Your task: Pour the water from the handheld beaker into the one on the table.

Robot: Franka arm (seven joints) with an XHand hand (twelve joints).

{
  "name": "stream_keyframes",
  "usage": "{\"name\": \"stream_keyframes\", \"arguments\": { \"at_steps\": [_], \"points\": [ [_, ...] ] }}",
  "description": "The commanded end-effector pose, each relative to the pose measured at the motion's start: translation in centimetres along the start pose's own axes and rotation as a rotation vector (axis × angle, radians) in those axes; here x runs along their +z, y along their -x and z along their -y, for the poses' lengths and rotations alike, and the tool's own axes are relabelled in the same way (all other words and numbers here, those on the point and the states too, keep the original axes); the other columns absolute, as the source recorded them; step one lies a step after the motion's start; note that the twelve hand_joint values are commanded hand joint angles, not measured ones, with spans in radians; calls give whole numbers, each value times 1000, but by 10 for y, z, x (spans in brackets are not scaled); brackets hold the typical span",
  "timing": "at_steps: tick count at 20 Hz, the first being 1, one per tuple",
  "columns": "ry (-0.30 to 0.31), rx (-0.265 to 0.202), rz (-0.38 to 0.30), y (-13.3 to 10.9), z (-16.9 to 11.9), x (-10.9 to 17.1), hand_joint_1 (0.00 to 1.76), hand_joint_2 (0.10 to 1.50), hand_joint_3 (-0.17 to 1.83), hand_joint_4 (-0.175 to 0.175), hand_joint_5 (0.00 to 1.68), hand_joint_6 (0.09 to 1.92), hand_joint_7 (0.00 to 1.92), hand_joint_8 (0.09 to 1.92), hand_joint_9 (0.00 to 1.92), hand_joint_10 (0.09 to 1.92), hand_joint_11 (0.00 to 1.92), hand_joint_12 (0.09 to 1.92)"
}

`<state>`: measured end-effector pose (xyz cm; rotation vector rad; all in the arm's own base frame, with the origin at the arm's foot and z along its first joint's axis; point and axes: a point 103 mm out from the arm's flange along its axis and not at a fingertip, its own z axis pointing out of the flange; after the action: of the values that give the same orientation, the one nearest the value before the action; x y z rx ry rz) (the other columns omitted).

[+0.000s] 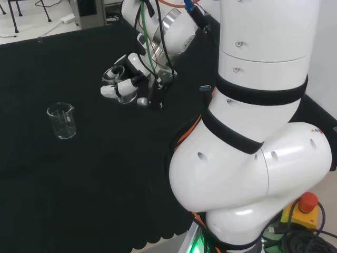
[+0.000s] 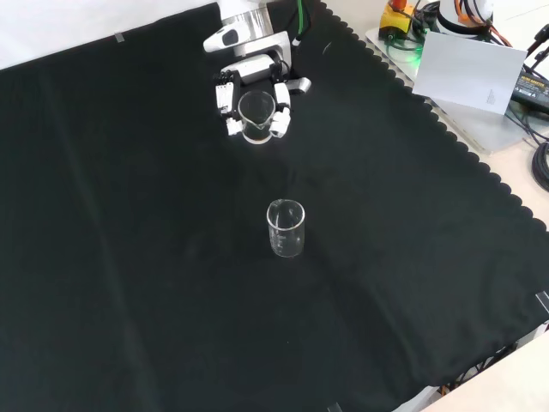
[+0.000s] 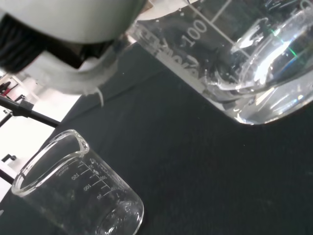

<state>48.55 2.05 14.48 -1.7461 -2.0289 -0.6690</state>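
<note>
The hand (image 1: 128, 84) is shut on a clear glass beaker (image 1: 112, 78), fingers curled round its wall. In the front view the held beaker (image 2: 256, 115) hangs upright between the fingers (image 2: 280, 120), above the cloth near the top centre. The wrist view shows the held beaker (image 3: 244, 63) close up with water in its base. A second clear beaker (image 1: 62, 120) stands upright on the black cloth, to the left of and nearer than the hand in the head view. In the front view this table beaker (image 2: 286, 228) stands below the hand, apart from it. It looks empty in the wrist view (image 3: 78, 196).
The arm's big white links (image 1: 253, 132) stand at the head view's right. A red stop button (image 1: 307, 203) sits beside the base. At the front view's right edge, off the cloth, lie a white sheet (image 2: 467, 73) and cables (image 2: 540, 163).
</note>
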Motion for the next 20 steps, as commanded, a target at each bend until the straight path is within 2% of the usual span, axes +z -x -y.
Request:
{"name": "stream_keyframes", "arguments": {
  "at_steps": [1,5,14,20],
  "points": [
    [-12,6,47,-8,7,-5,1176,575,663,173,1549,135,1862,280,1668,499,1362,810],
    [-3,23,87,-17,10,-7,1176,575,664,175,1551,133,1861,281,1667,500,1360,811],
    [16,59,235,-39,11,-2,1177,574,666,175,1553,128,1860,282,1668,504,1361,816],
    [4,44,280,-57,4,8,1177,573,667,175,1554,127,1858,283,1668,505,1363,818]
  ]
}}
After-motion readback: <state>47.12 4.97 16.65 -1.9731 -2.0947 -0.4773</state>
